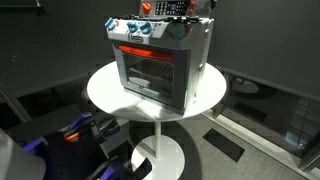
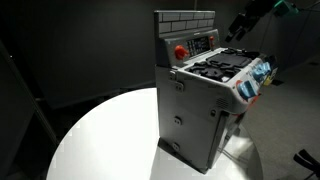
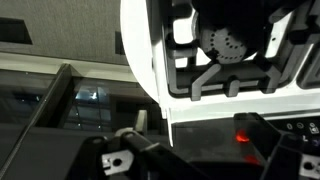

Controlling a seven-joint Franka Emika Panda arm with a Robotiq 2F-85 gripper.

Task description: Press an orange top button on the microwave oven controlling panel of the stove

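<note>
In an exterior view the orange button [image 2: 180, 50] sits at the 9 o'clock end of the panel [image 2: 201, 43] atop the stove [image 2: 205, 100]. The gripper [image 2: 243, 22] hangs apart at its 2 o'clock. Only the wrist view shows the jaws spread and empty, the burner grate [image 3: 225, 45] beyond them.

In an exterior view the top edge cuts the stove [image 1: 160, 60] across its microwave oven controlling panel [image 1: 166, 8], whose marks are too small to read; in an exterior view the gripper [image 2: 244, 22] is a dark, blurred shape, its arm [image 2: 264, 9] cut off above, the jaws impossible to judge; in the wrist view the orange top button [image 3: 243, 128] is only a blurred red glow.
</note>
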